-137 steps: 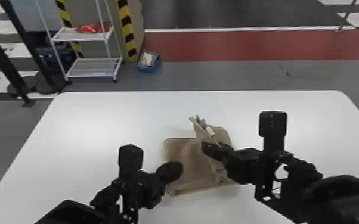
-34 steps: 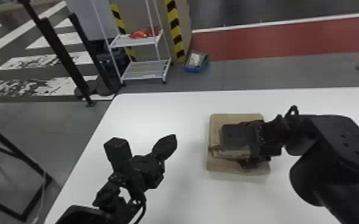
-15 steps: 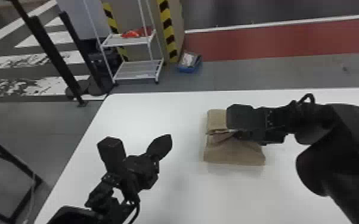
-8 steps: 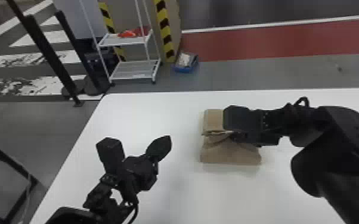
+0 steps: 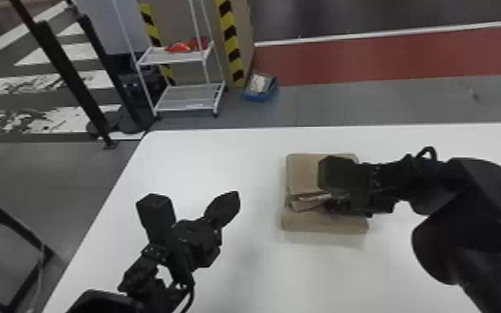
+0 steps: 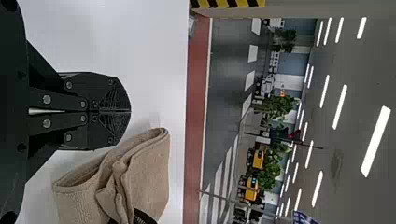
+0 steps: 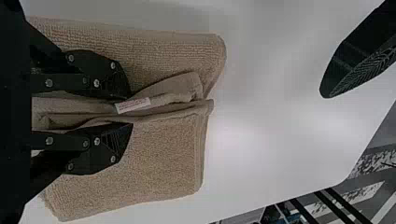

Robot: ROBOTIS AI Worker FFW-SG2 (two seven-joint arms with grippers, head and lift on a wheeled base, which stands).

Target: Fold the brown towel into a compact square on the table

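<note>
The brown towel (image 5: 325, 222) lies on the white table, partly folded, a raised fold crossing its middle. My right gripper (image 5: 332, 204) is over its right side. In the right wrist view, the right gripper (image 7: 130, 110) stands open, its fingers apart on either side of the bunched fold of the towel (image 7: 159, 154), which carries a small white label (image 7: 133, 105). My left gripper (image 5: 231, 208) is held left of the towel, not touching it. From its own wrist, the left gripper (image 6: 130, 111) is shut and empty, with the towel (image 6: 144, 172) farther off.
The white table (image 5: 262, 279) extends around the towel, its left edge running below the left arm. Beyond the far edge stand a white wire shelf (image 5: 189, 98), a blue box (image 5: 261, 87) and black posts on the floor.
The left gripper has drawn away from the towel, and the head view has swung left. The flap held up earlier now lies down. Lately the right gripper and the fold have shifted slightly nearer.
</note>
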